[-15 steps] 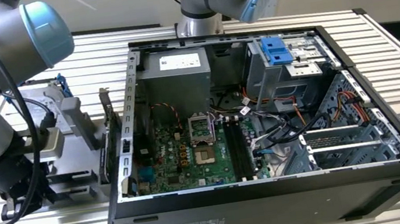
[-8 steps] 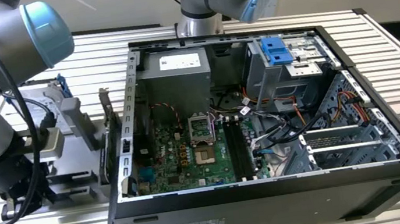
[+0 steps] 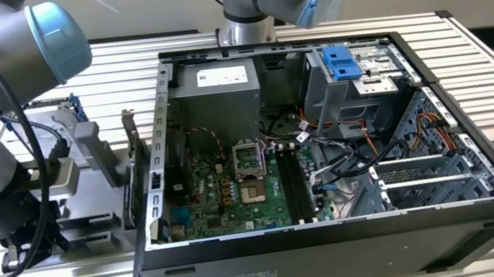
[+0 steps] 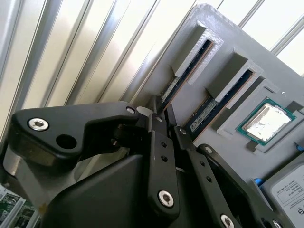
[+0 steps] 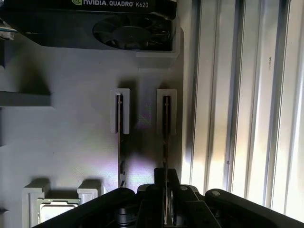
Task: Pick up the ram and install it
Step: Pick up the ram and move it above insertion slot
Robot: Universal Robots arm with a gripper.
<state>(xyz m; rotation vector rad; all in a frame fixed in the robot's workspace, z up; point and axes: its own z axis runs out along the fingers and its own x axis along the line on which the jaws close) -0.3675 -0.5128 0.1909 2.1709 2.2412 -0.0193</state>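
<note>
Pinching the ram at its near end, the gripper sits clamped on both its faces. The ram stands on edge in the gray holder, in the slot beside a second stick. In the exterior view the gray holder lies at nine o'clock from the open computer case.

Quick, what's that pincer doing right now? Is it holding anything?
Pincer: closed on the ram, which stands on edge in a slot of the grey holder.
</note>
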